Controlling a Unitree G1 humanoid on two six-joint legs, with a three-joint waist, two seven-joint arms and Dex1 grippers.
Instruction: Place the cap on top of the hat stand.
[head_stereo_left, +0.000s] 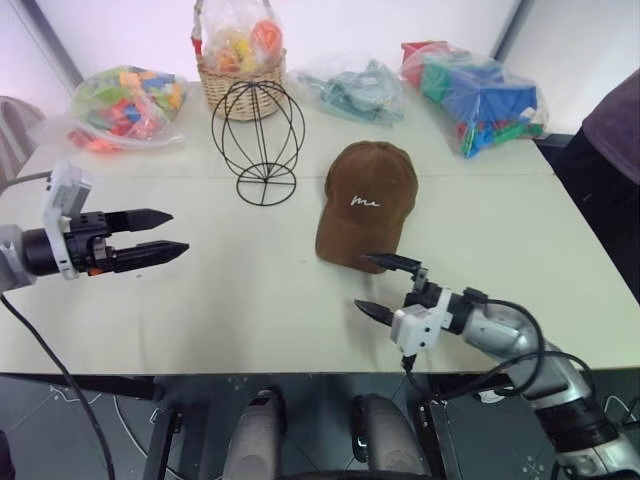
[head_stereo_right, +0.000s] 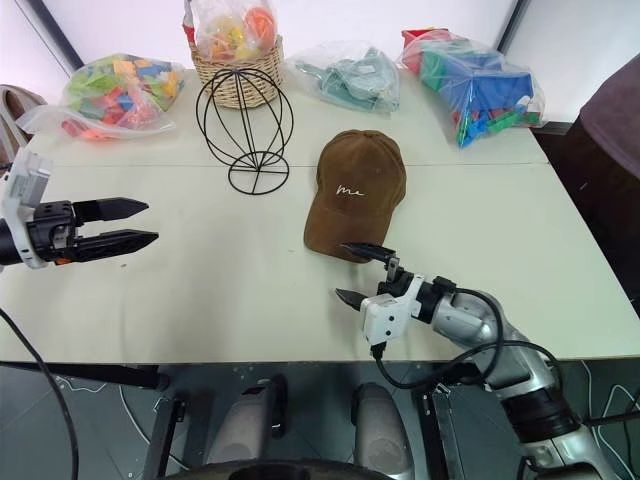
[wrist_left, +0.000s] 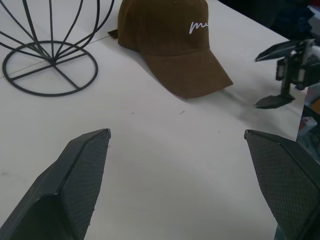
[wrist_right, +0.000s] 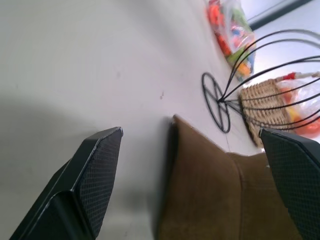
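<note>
The brown cap (head_stereo_left: 362, 203) with white cursive embroidery lies on the white table, brim toward me. Left of it and a little farther back stands the black wire hat stand (head_stereo_left: 258, 135), upright and bare. My right gripper (head_stereo_left: 378, 286) hovers open just in front of the brim, its upper finger almost over the brim's edge, nothing between the fingers. In the right wrist view the brim (wrist_right: 210, 195) takes up only the lower right part of the space between the two fingers. My left gripper (head_stereo_left: 168, 235) hangs open over the table's left side, pointing toward the cap (wrist_left: 170, 40) and well apart from it.
A wicker basket (head_stereo_left: 240, 82) with a bag of toys stands right behind the hat stand. Bags of colourful blocks lie along the far edge at left (head_stereo_left: 125, 102) and right (head_stereo_left: 478, 95). A person's dark sleeve (head_stereo_left: 612, 125) shows at the right edge.
</note>
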